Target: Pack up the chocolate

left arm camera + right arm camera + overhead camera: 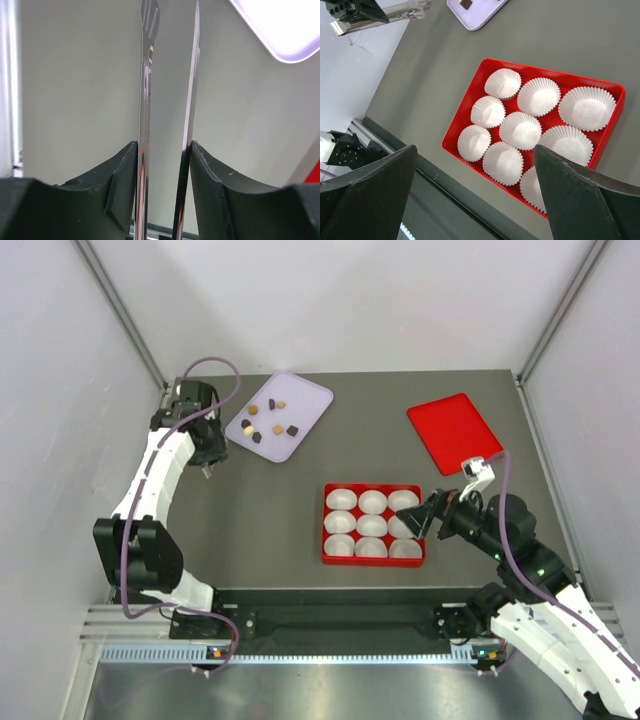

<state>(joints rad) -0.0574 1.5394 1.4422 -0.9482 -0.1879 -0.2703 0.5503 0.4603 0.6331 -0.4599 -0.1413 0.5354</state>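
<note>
Several small chocolate pieces (277, 428), dark brown and tan, lie on a lavender tray (308, 398) at the back left. One piece shows in the right wrist view (466, 3). My left gripper (208, 466) is left of the tray, holding thin metal tongs (148, 75) whose two arms stand apart and empty. My right gripper (420, 518) is open and empty at the right edge of a red box (373, 559) that holds white paper cups (521, 131), all empty. The jaws stand wide over the box's right side.
A flat red lid (455, 432) lies at the back right. The lavender tray's corner (285, 35) shows in the left wrist view. White walls close in the table on three sides. A black rail (340, 612) runs along the near edge.
</note>
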